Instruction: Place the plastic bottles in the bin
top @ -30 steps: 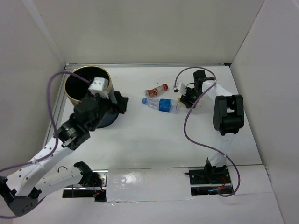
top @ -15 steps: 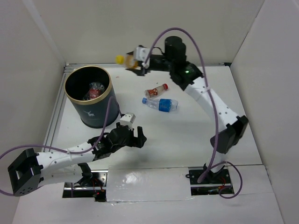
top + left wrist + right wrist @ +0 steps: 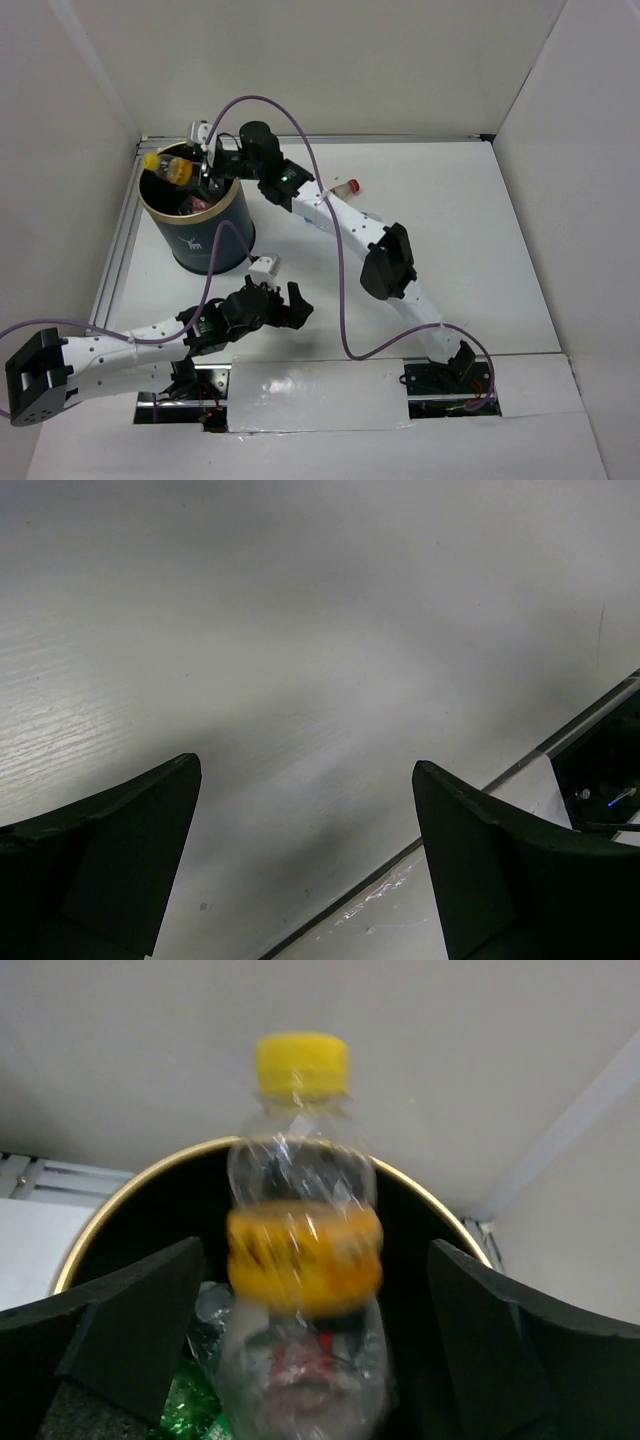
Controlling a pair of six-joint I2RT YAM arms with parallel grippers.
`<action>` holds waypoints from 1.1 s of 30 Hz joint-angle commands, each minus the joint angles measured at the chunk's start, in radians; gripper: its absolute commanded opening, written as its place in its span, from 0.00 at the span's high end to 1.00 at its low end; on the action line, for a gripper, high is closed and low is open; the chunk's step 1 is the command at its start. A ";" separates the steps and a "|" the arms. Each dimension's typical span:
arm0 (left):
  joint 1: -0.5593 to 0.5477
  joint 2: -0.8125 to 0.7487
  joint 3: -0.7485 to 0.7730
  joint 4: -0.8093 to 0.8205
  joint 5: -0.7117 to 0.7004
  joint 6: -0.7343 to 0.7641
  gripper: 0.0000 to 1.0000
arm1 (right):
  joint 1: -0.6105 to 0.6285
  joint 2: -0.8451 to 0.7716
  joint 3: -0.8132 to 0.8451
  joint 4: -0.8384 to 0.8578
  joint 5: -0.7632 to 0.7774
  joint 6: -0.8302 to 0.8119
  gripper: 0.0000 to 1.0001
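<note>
Right gripper spread wide above the bin, gripping nothing | clear bottle with yellow cap and yellow-orange label (blurred) hangs between the fingers, touching neither, over the gold rim | left gripper also released, low over the table

No word or number can be read in any view. The one sign is a small white deer logo on the navy wall of the bin, at about 6 o'clock from its gold-rimmed mouth in the top view. The yellow-capped bottle over the bin's mouth carries a yellow-orange band label with dark marks, too blurred in the right wrist view to make out. The red-labelled bottle lies at 3 o'clock from the bin; its print is too small to read
</note>
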 commanded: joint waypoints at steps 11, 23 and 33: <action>-0.013 0.026 0.012 0.051 -0.045 -0.037 0.12 | -0.271 -0.273 -0.040 -0.191 0.130 0.104 0.61; -0.013 0.141 0.136 -0.020 -0.066 -0.037 0.16 | -0.408 -0.420 -0.602 -0.798 0.237 -0.558 0.00; -0.013 0.083 0.118 -0.094 -0.095 -0.046 0.16 | -0.445 -0.289 -0.665 -0.878 0.345 -0.690 0.00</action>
